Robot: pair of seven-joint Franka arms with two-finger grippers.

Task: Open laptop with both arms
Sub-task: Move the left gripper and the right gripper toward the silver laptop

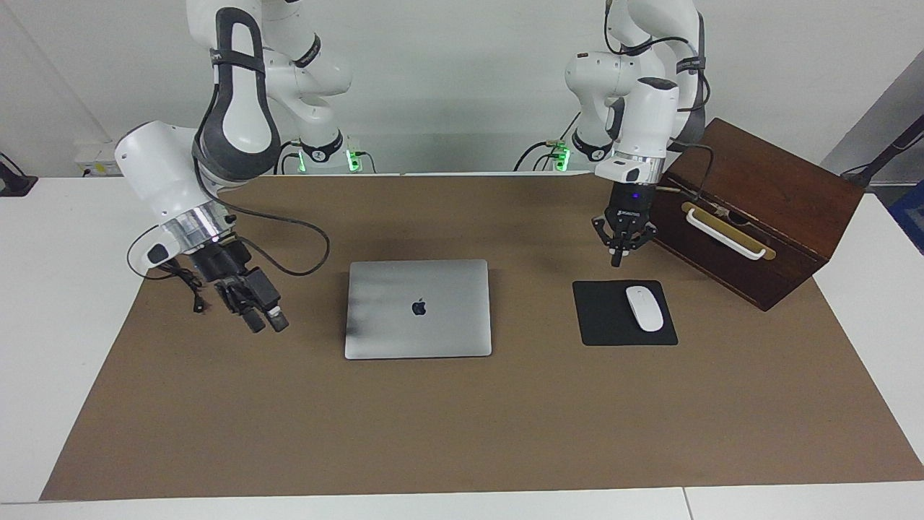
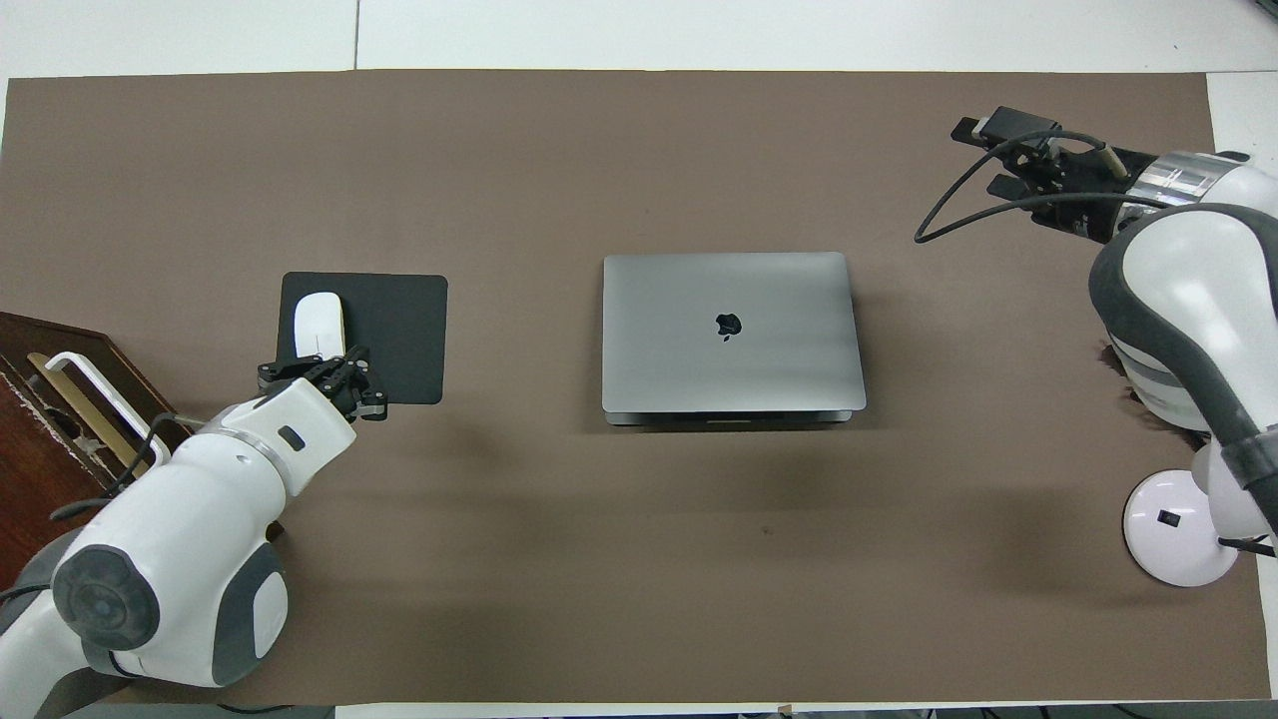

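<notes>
The laptop [image 1: 419, 307] [image 2: 729, 330] lies closed in the middle of the brown mat, silver lid up with the dark logo showing. My left gripper [image 1: 616, 261] [image 2: 324, 371] points down at a slant, shut on nothing, over the mouse pad's edge nearest the robots. My right gripper [image 1: 266, 323] [image 2: 983, 155] hangs tilted well above the bare mat beside the laptop, toward the right arm's end of the table. Its two fingers stand apart with nothing between them. Neither gripper touches the laptop.
A white mouse [image 1: 644, 308] rests on a black mouse pad [image 1: 603, 321] beside the laptop. A dark wooden box [image 1: 765, 209] with a white handle stands at the left arm's end. A white lamp base [image 2: 1178, 529] and a black cable [image 1: 196, 303] lie at the right arm's end.
</notes>
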